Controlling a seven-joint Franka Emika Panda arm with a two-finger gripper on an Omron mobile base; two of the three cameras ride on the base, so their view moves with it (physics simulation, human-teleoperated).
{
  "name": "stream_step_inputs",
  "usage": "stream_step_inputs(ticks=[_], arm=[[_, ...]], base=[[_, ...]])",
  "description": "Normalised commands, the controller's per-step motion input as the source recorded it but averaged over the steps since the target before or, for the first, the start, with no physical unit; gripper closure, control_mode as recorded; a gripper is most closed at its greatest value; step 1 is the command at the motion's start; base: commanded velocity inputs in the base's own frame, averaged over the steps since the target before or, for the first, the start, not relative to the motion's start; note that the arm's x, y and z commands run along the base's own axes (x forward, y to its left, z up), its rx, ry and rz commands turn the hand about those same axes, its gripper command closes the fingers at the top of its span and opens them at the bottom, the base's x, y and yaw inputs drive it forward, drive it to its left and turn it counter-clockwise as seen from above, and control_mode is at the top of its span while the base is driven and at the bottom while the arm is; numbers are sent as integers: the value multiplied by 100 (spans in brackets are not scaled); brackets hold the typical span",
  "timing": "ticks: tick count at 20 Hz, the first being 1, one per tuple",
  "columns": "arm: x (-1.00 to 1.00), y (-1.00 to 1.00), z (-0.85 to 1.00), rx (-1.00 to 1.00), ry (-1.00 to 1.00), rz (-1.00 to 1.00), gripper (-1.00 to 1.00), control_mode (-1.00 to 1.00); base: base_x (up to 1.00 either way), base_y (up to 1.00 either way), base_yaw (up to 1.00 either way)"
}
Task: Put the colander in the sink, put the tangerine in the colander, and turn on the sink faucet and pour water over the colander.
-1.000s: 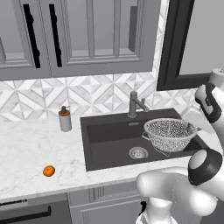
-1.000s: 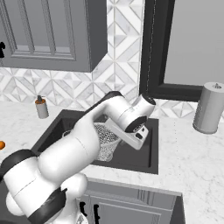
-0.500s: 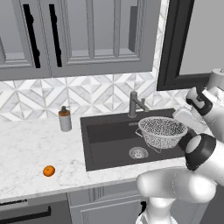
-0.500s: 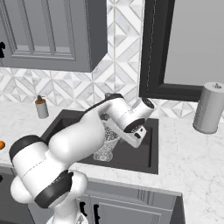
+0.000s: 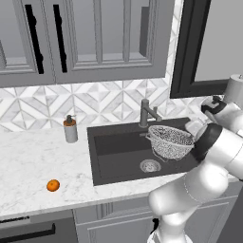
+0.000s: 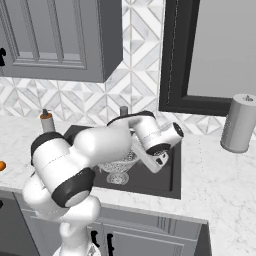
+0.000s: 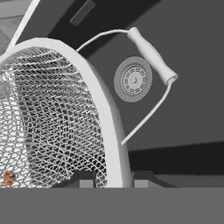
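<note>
- One step of three is under way: I have the colander (image 5: pixel 171 140) clamped by its rim in the tool (image 7: pixel 113 177), the two tips pinching either side of the white rim at the bottom middle of the hand view.
- Compared with a second ago, the colander has travelled from the right side of the left base view toward the centre and a little higher, so it now hangs over the sink (image 5: pixel 114 159), just right of the round drain (image 5: pixel 150 165).
- In the right base view the colander (image 6: pixel 120 167) sits at centre frame behind my forearm, inside the outline of the dark basin; I cannot tell whether its base ring touches the floor yet, and I judge it is just above.
- Its near wire handle (image 7: pixel 151 53) swings free at upper right of the hand view, with the drain showing behind it.
- That shift means the carry is nearly done; what remains, I judge, is lowering and letting go.
- The tangerine (image 5: pixel 53 185) waits on the table (image 5: pixel 33 166) at lower left of the left base view, well apart from the sink.
- The sink faucet (image 5: pixel 147 113) stands just behind the colander's rim, and water is not yet running.
</note>
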Motion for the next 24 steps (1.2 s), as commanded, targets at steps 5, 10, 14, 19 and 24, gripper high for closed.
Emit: stream_step_inputs(ticks=[5, 10, 14, 19, 24], arm=[[21, 0, -24, 4, 0, 0, 100, -100], [22, 9, -24, 0, 0, 0, 100, -100], [17, 13, -32, -2, 0, 0, 100, -100], [27, 12, -39, -4, 0, -1, 100, -100], [41, 1, -31, -5, 0, -3, 100, -100]], base=[[0, 0, 0], [0, 0, 0], [0, 0, 0], [0, 0, 0], [0, 0, 0]])
